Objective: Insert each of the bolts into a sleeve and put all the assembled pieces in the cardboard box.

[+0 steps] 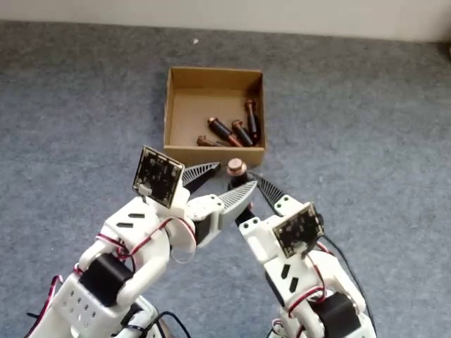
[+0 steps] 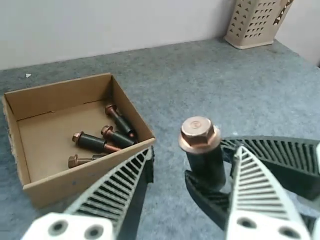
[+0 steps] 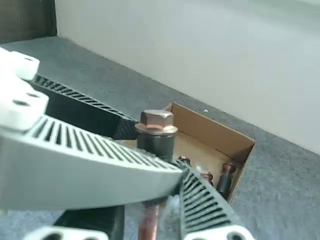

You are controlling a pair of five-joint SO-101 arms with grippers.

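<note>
A copper-headed bolt stands upright in a black sleeve just in front of the cardboard box. My right gripper is shut on the sleeve, and the bolt's copper shank shows below it. My left gripper is open, with one finger on each side of the held piece and not touching it. Several assembled bolt-and-sleeve pieces lie in the right half of the box. They also appear in the left wrist view and the right wrist view.
Grey carpet covers the table all round the box. A beige perforated basket stands by the wall, far to the right of the box. The two arms' bodies crowd the near edge.
</note>
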